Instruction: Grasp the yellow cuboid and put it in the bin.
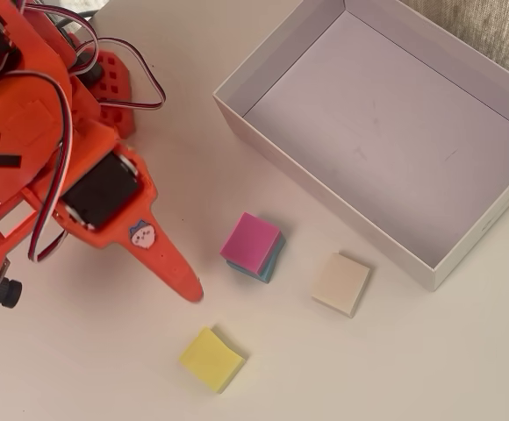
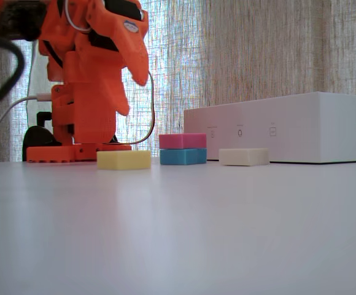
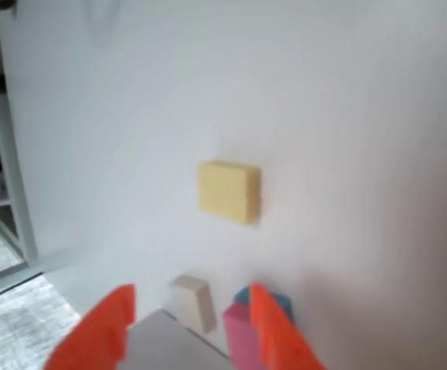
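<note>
My arm leans out from its orange base at the left of the overhead view, and my gripper (image 1: 189, 289) hangs in the air above the white table (image 1: 369, 368), its long pointed finger aimed down toward the blocks. In the fixed view my gripper (image 2: 132, 61) sits well above the tabletop, touching nothing. In the wrist view my two orange fingers (image 3: 104, 327) stand apart with open space between them, and they hold nothing. The yellow cuboid (image 1: 211, 360) lies flat on the table, near my fingertip and apart from it, free on all sides. It is a small, flat, square, matte block of pale yellow; in the wrist view the yellow cuboid (image 3: 228, 191) shows ahead of my fingers, slightly blurred. Beside it in the overhead view, up and to the right, sits a pink block (image 1: 251, 243) stacked on a teal block (image 1: 270, 265), and further right a beige block (image 1: 340, 283) lies just beside the near wall of the bin (image 1: 325, 184). The bin is a large shallow white box with low walls and a pale lilac floor.
</note>
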Motion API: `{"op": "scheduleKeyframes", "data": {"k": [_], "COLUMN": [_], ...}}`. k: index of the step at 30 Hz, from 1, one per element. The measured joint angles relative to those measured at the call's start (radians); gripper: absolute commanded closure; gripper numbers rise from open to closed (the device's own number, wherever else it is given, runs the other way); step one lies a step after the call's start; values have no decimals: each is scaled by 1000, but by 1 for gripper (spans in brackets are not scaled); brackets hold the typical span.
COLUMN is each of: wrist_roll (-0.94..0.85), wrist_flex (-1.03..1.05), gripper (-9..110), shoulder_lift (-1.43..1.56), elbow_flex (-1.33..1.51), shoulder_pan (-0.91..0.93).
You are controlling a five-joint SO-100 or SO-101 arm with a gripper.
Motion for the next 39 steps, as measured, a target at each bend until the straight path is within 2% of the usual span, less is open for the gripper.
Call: {"op": "scheduleKeyframes", "data": {"k": [4,6,8,10,14,20,30,39], "wrist_roll": [-2,-2,5,9,28,28,-8,-12], "wrist_flex": [-123,-140,-133,-101,0,186,156,29], "gripper": [69,68,61,55,56,54,52,52], "shoulder_lift": [-196,-298,-365,-469,-756,-1002,-1249,-1328], "elbow_flex": [-155,-244,-345,-460,-649,-808,-868,-718], "shoulder_pan": [15,28,18,32,35,15,32,35]}}
